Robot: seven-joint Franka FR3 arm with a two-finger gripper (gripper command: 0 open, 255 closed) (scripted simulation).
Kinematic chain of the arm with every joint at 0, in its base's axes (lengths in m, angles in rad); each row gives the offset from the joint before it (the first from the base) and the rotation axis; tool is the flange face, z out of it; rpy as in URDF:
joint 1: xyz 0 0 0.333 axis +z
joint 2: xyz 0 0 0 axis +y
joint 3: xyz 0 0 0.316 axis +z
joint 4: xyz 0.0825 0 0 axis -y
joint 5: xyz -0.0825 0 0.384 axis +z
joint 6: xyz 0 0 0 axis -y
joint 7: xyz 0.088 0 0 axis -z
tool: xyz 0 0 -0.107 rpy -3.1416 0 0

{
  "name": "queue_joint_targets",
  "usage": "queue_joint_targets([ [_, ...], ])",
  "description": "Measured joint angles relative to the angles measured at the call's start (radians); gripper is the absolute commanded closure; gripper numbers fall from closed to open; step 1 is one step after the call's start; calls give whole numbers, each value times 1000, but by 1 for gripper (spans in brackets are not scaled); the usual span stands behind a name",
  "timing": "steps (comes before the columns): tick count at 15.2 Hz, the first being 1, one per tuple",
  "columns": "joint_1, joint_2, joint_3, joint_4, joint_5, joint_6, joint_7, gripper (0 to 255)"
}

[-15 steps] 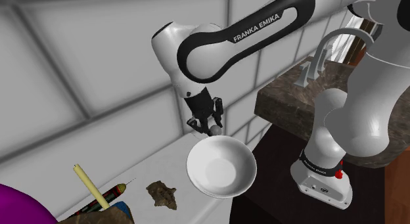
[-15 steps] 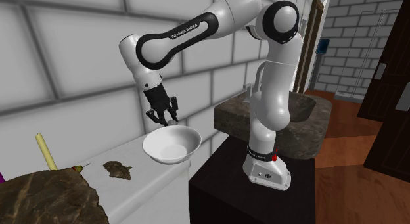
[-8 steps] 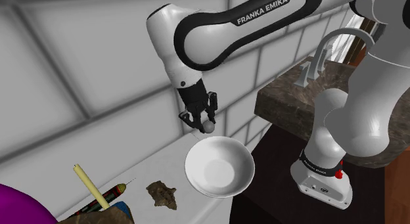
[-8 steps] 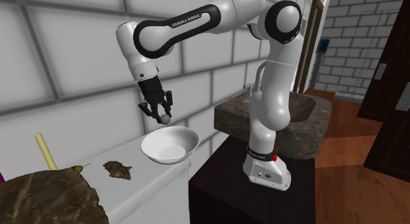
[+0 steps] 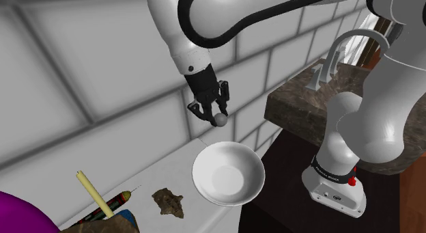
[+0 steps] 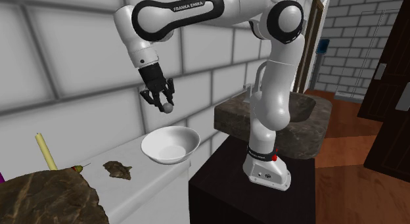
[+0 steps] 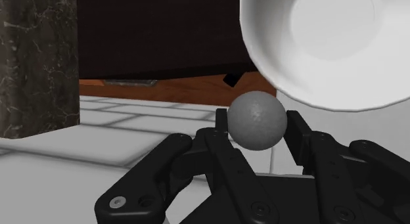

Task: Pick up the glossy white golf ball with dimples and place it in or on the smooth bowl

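Shoulder view has clear air above the white bowl, with the tiled wall just behind the bowl and the edge of the counter under its near side. The gripper has its 2 fingers clamped on the grey dimpled golf ball, held above the bowl's wall-side rim, apart from it. The bowl's inside is bare.
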Motion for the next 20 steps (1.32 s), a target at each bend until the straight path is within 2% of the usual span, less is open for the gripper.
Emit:
queue_joint_targets([
  [1, -1, 6, 1, 10, -3, -15, 0, 255],
  [2, 4, 4, 9, 15, -3, 8, 12, 255],
  [4, 16, -29, 26, -13, 2, 159, 40, 255],
  [5, 22, -55, 34, -32, 7, 182, 52, 255],
  [13, 94, -205, 132, -157, 70, 200, 200, 255],
  [20, 109, -233, 154, -264, 88, 281, 218, 255],
])
